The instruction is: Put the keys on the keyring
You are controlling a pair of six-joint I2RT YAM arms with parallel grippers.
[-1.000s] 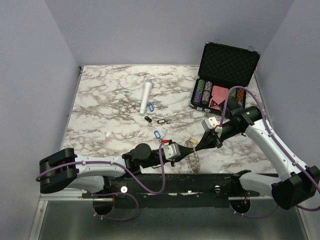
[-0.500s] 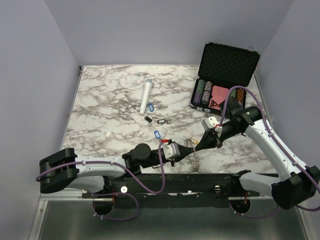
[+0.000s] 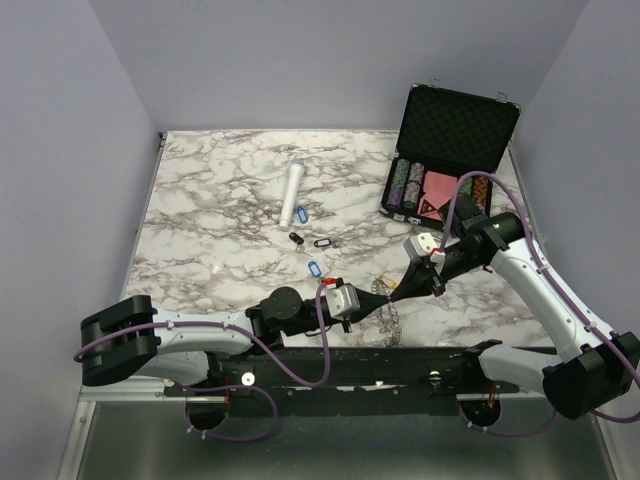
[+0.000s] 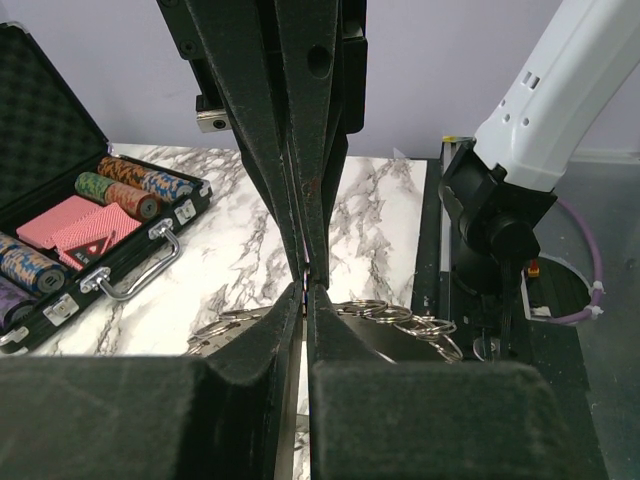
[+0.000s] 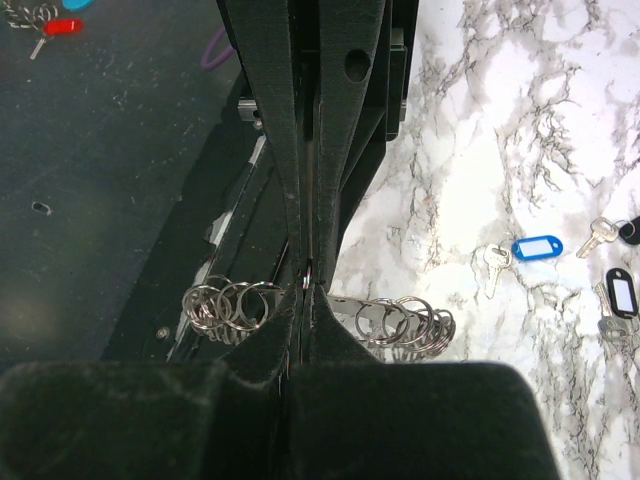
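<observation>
The keyring (image 3: 393, 322) is a silvery band hung with many small split rings, held well above the table's front part. My left gripper (image 3: 380, 303) and right gripper (image 3: 397, 293) meet tip to tip on it. In the left wrist view my left gripper (image 4: 306, 287) is shut on the band, with rings (image 4: 400, 318) fanning out either side. In the right wrist view my right gripper (image 5: 308, 288) is shut on the same spot of the keyring (image 5: 400, 318). A blue-tagged key (image 5: 537, 246) and a black-tagged key (image 5: 620, 290) lie on the marble. More tagged keys (image 3: 314, 268) lie mid-table.
A white cylinder (image 3: 293, 192) lies at the table's back middle. An open black case (image 3: 440, 170) with poker chips and cards stands at the back right. A blue tag (image 3: 332, 283) sits near my left wrist. The black base rail (image 3: 400, 365) runs along the near edge.
</observation>
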